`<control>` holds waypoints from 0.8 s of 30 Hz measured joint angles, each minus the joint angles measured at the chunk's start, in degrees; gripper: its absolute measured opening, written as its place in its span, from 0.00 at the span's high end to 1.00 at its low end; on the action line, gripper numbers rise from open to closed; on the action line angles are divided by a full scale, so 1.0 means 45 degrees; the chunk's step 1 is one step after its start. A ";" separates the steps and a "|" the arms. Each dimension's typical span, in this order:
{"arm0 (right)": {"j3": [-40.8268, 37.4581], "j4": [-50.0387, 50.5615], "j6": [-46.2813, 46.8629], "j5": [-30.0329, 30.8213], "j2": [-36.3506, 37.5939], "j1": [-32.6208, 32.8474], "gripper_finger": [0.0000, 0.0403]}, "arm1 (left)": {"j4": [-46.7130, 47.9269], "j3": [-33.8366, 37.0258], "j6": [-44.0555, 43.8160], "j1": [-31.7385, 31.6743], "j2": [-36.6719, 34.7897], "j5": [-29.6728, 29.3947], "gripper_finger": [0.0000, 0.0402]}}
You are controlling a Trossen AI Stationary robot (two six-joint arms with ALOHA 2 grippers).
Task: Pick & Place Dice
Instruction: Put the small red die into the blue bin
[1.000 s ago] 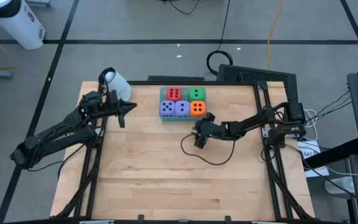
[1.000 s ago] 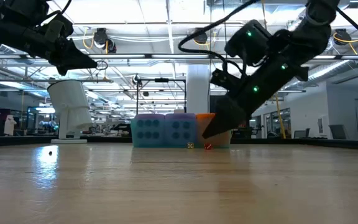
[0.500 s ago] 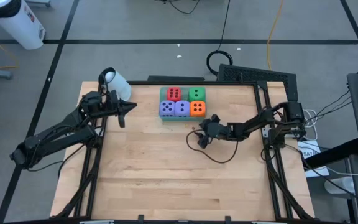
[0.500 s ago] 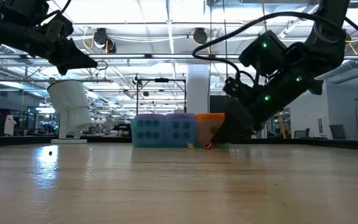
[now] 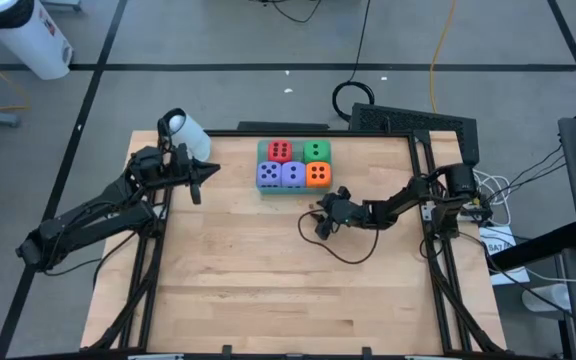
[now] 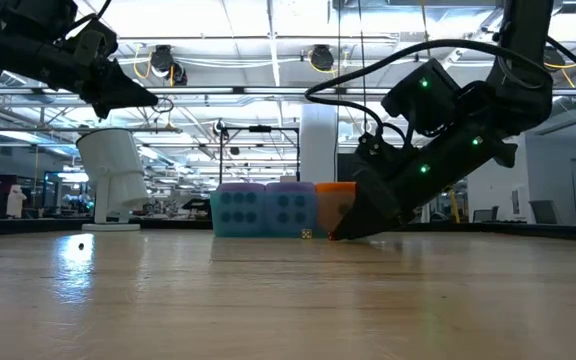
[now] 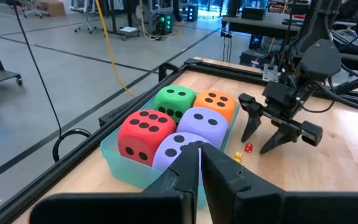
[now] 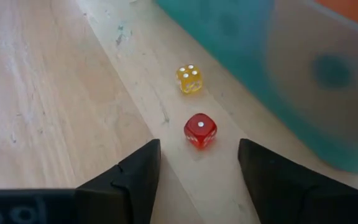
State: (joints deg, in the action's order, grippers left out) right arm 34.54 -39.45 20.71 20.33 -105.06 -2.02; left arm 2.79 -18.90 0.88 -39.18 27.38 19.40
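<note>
While your left gripper (image 5: 211, 172) hangs pinched together well off to the side, the teal tray (image 7: 114, 162) holding the five big dice (image 5: 294, 164) sits just beyond your right gripper (image 8: 197, 163), whose fingers stand apart, with a small red die (image 8: 200, 130) between their tips and a small yellow die (image 8: 190, 79) just past it.

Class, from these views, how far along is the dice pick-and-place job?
Done: five large dice sit packed in the teal tray. In hand: the right hand, open, is low over the table with the small red die just ahead of its fingers; nothing is gripped yet. Left: that die and the small yellow die lie loose outside the tray. The left hand waits shut, raised.
</note>
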 joint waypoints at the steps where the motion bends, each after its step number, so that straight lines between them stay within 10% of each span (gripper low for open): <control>1: 0.0000 -0.0039 -0.0089 0.0053 -0.0005 0.0000 0.48 | 0.0000 0.0000 0.0007 0.0000 0.0000 0.0000 0.94; 24: 0.0350 0.0187 -0.0909 -0.0874 -0.0024 -0.0369 0.71 | -0.0005 0.0000 -0.0134 0.0000 0.0000 -0.0005 0.94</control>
State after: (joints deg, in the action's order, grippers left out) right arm 36.12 -38.60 16.62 16.40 -105.16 -3.68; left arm 2.76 -18.90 0.27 -39.18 27.38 19.38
